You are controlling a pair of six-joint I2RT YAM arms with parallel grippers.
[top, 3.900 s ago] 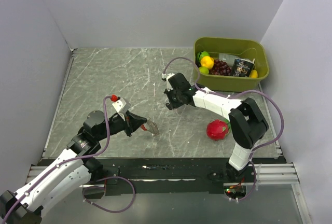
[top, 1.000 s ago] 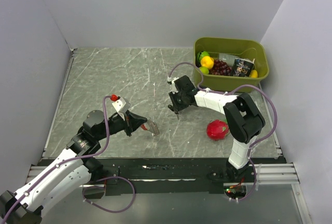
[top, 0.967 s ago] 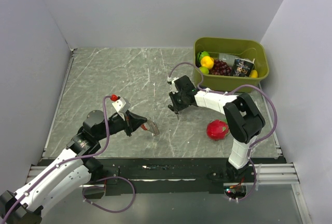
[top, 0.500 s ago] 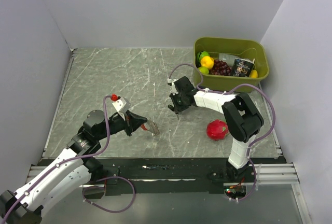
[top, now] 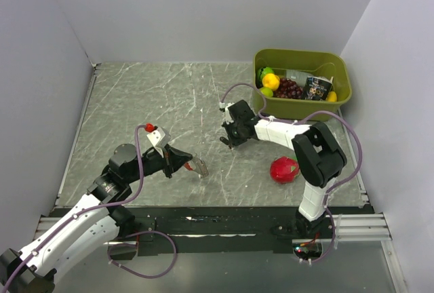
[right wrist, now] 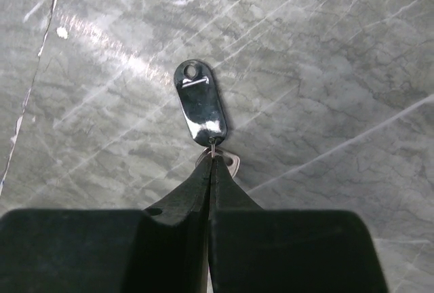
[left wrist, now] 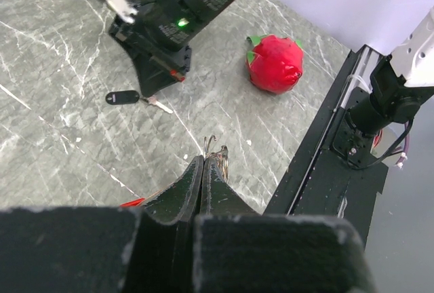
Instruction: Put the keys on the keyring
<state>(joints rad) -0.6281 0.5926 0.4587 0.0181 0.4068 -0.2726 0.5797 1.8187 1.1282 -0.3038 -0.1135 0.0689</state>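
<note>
The keys [top: 201, 168] [top: 194, 166], a red piece with a silvery strip, hang from my left gripper, which is shut on them well above the table. In the left wrist view a thin wire loop [left wrist: 215, 149] pokes out past the shut left gripper [left wrist: 205, 158], and the red piece [left wrist: 133, 203] shows at its lower left. The keyring [right wrist: 200, 106], a glossy dark oval tag with a small wire link, lies on the table. My right gripper [right wrist: 213, 154] is shut on that link, with a silver key head [right wrist: 232, 165] under its tips. Seen from the left wrist, the keyring [left wrist: 123, 96] lies just below the right gripper [left wrist: 165, 79].
A round red fruit [top: 284, 169] with green leaves lies right of centre on the marble table [top: 135, 103]. An olive bin [top: 302, 55] with fruit and a packet stands at the back right. Grey walls close in the left, back and right sides.
My right gripper's jaws have closed on the keyring's link over the last second. Before that the right arm reached forward and down. The left arm has stayed still with the keys.
</note>
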